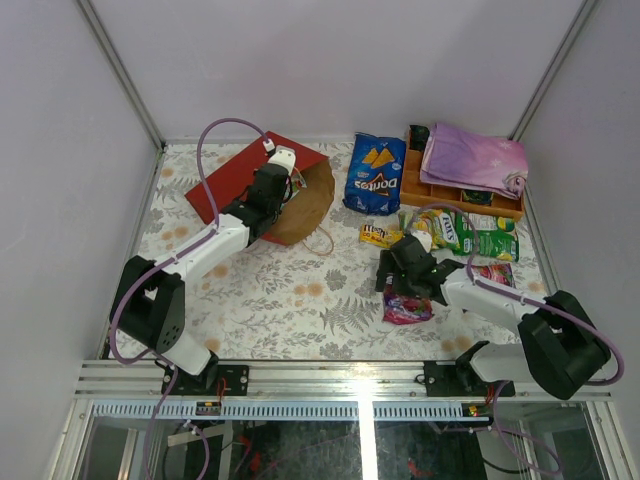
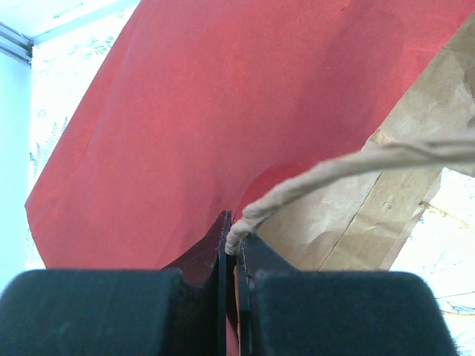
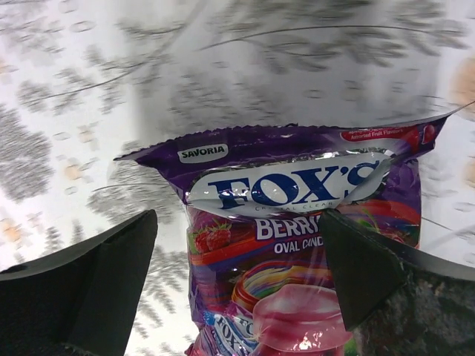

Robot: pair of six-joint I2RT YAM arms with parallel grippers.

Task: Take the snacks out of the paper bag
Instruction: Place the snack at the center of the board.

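Lift the right hand (image 3: 239, 237), wide over the pack (image 3: 297, 185), straight up; left hand (image 2: 234, 239) pinches the bag (image 2: 185, 111) rim at eleven o'clock

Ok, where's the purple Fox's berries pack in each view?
Top external: purple Fox's berries pack lies right of centre, at the right tool's tip.
Left wrist: not in it; only the paper bag.
Right wrist: lower centre, between the tool's spread fingers.
Shared landmark: the fern-print tablecloth under it.
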